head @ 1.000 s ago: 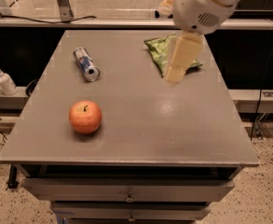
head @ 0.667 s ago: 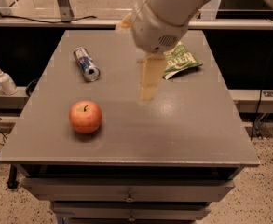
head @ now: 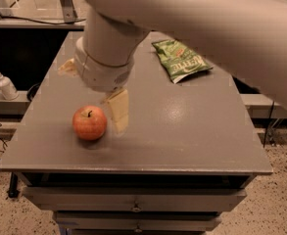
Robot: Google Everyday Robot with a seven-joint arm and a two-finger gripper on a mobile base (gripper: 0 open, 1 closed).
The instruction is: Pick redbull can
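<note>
The gripper (head: pixel 117 111) hangs over the table (head: pixel 192 131), just right of the apple (head: pixel 89 123); it is open. 1 green snack bag (head: pixel 182 61) lies far right.

Gripper (head: pixel 117 111) above table (head: pixel 182 131): apple (head: pixel 89 123), likely chip-bag (head: pixel 181 60)

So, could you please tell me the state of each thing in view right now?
Round red apple: upright on the grey metal table, stem up.
Green crinkly snack bag: lying flat at the table's far side.
Beige gripper: low over the table, beside the apple.
Blue-and-silver redbull can: hidden behind the white arm.
White pump bottle: standing upright beside the table.
Grey drawer: shut.
</note>
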